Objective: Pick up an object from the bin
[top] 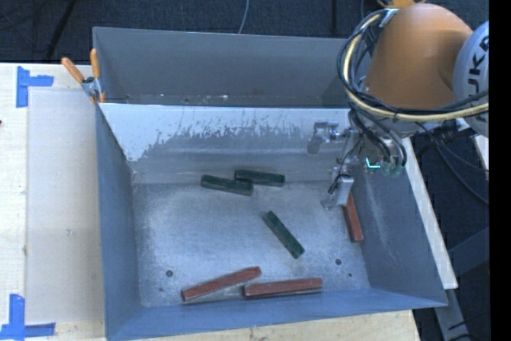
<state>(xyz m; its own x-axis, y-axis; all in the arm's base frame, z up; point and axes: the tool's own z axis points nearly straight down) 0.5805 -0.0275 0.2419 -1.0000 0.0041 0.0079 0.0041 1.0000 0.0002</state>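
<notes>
Where the tool (334,174) hangs, a red-brown bar (352,221) lies just beside.

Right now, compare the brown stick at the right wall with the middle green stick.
Colour: the brown stick is reddish, the green stick dark. Place: the brown stick lies against the right wall by the gripper; the green stick lies diagonally on the open floor. Both are slim bars.
</notes>
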